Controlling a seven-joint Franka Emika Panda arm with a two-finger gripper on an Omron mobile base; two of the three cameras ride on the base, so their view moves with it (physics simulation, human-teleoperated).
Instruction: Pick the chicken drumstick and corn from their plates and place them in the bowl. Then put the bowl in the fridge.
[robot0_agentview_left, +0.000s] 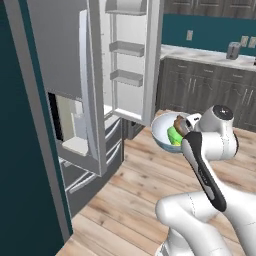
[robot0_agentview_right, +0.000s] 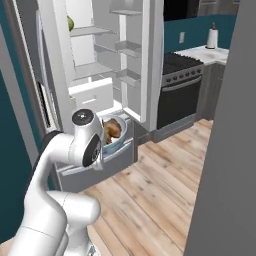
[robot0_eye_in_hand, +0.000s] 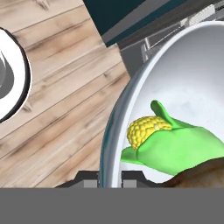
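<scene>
A simulated kitchen with a pale wood-plank floor (robot0_agentview_left: 135, 190), teal walls and dark grey cabinets (robot0_agentview_left: 210, 85) surrounds the robot. In the right base view a black stove (robot0_agentview_right: 180, 90) stands beside the appliance, next to a marbled counter (robot0_agentview_right: 207, 52).

The fridge (robot0_agentview_right: 100, 60) is the largest thing in sight: tall and grey-sided, its doors stand open, showing a white interior with shelves, drawers below and door racks (robot0_agentview_left: 127, 50). A dark olive-green lump (robot0_agentview_right: 70, 23) sits on an upper shelf at the edge of the opening.

The white arm (robot0_agentview_left: 210, 155) rises in front of the open fridge and carries the bowl (robot0_agentview_left: 162, 131) in the air above the floor, just in front of the lower drawers. The bowl is pale blue-grey outside and whitish inside. The gripper (robot0_eye_in_hand: 110, 178) grips the bowl's rim: in the hand view the two dark finger tips sit on either side of the thin wall, closed tight onto it.

Inside the bowl lies the corn (robot0_eye_in_hand: 168, 140), its bright green husk peeled back from a yellow cob end. Touching it, the reddish-brown chicken drumstick (robot0_agentview_right: 114, 129) rests against the inner wall nearest the hand.
</scene>
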